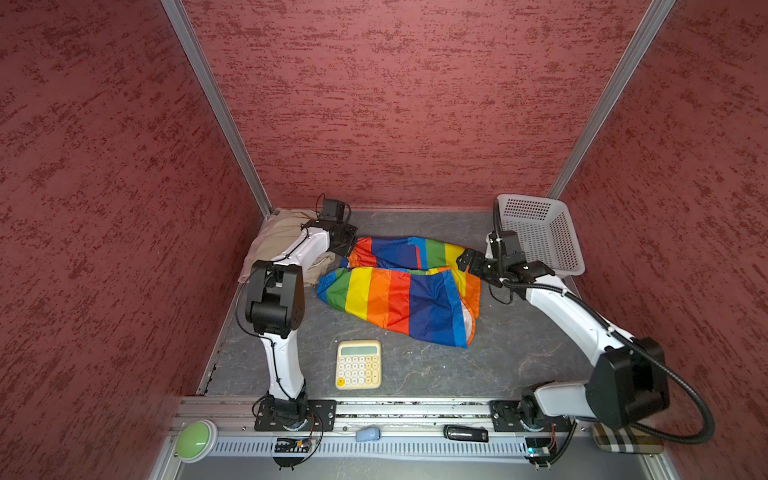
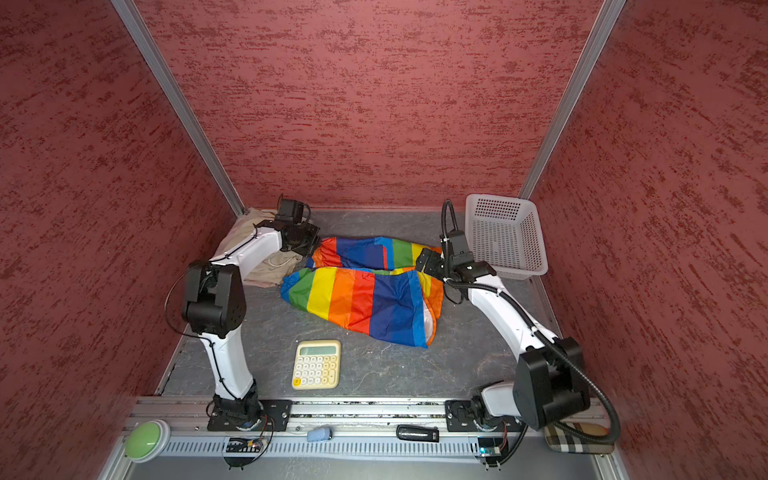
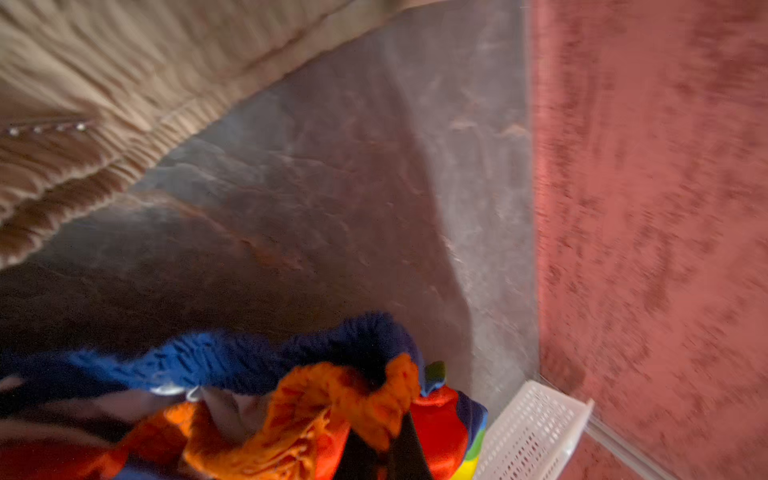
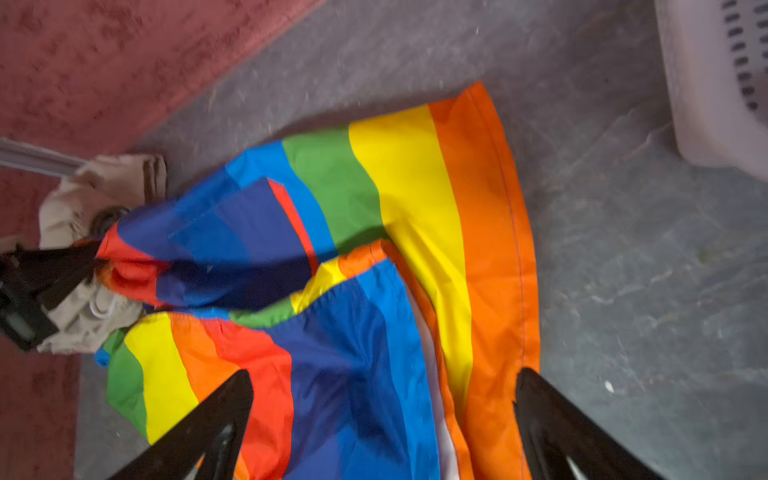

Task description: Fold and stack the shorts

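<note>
The rainbow shorts (image 1: 399, 291) (image 2: 365, 299) lie spread on the grey table, both legs pointing right. My left gripper (image 1: 348, 245) (image 2: 309, 247) (image 3: 382, 449) is shut on their bunched orange and blue waistband edge (image 3: 332, 399) at the far left end. My right gripper (image 1: 465, 262) (image 2: 424, 259) (image 4: 384, 378) hangs open just above the shorts' right end (image 4: 332, 291), with blue and orange cloth below its spread fingers. The beige shorts (image 1: 270, 241) (image 2: 276, 266) (image 3: 104, 83) (image 4: 79, 199) lie crumpled in the back left corner, partly under my left arm.
A white perforated basket (image 1: 540, 237) (image 2: 505, 237) (image 3: 536, 432) (image 4: 715, 83) stands at the back right beside my right arm. A cream calculator (image 1: 358, 364) (image 2: 316, 364) lies near the front. Red walls enclose three sides. A green button (image 1: 195, 440) sits on the front rail.
</note>
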`<state>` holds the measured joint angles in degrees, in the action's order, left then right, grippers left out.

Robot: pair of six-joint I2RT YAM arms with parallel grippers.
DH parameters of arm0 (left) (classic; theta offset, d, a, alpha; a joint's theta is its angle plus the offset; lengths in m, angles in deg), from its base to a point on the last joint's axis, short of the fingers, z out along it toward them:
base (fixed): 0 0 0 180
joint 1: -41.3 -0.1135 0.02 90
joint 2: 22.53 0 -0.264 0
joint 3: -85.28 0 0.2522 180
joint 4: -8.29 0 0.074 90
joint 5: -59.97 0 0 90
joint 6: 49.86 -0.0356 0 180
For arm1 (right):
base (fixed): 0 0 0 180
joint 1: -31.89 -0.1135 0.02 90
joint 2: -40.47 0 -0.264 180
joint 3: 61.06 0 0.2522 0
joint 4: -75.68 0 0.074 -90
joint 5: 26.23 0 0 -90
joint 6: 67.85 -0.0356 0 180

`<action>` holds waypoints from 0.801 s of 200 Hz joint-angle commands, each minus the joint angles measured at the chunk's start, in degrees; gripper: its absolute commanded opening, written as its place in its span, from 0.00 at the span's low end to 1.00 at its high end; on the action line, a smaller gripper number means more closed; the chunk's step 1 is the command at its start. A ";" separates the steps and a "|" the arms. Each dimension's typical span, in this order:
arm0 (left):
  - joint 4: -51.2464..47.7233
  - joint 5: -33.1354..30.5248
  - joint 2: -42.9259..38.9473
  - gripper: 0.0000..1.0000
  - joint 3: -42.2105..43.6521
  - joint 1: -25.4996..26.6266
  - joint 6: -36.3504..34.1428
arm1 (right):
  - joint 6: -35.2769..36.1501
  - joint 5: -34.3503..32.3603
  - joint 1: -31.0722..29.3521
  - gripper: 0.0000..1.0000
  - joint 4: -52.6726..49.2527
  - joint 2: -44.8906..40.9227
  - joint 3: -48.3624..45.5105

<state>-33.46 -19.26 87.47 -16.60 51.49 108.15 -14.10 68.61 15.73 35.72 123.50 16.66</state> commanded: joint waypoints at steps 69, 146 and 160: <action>9.58 -10.82 -14.91 0.00 13.68 5.23 -21.75 | -12.92 7.47 2.78 0.99 11.33 21.83 12.82; 19.59 -11.92 -25.08 0.00 20.97 5.11 -22.57 | -27.66 11.90 -0.17 0.99 24.09 16.55 7.65; 20.15 -12.10 -25.89 0.00 21.22 5.69 -23.38 | -30.86 13.65 -0.50 0.99 26.06 19.02 9.92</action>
<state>-17.35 -29.84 63.93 4.19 55.91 87.54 -37.31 78.58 15.75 55.35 138.71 23.72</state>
